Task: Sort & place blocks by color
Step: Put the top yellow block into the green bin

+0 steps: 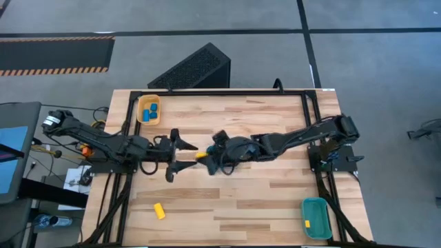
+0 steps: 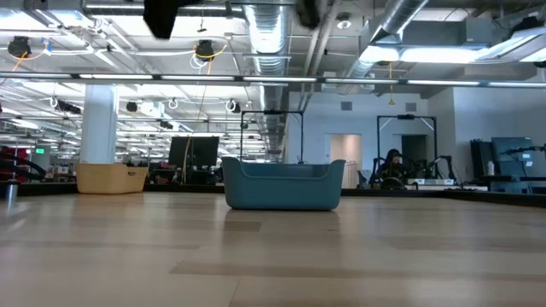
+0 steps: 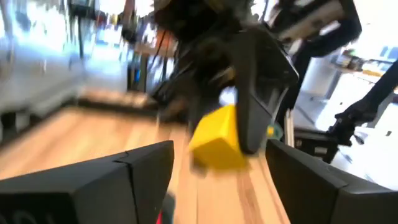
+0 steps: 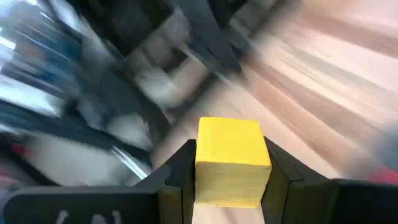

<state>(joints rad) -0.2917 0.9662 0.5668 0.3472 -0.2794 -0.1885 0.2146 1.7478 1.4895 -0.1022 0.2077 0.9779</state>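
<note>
The right end effector (image 4: 231,186) grips a yellow block (image 4: 232,160) between its fingers, held at mid-table (image 1: 262,200). Just beside it the left end effector (image 1: 180,157) stands wide open — fingers clear of the block. Nearer the front edge lies another yellow block (image 1: 159,211). Farther off, blue blocks (image 1: 152,109) sit in the yellow-orange tray (image 1: 141,112).

Grey floor (image 1: 386,69), exposed ceiling ducts (image 2: 264,34), white column (image 2: 98,124), open workshop hall.
</note>
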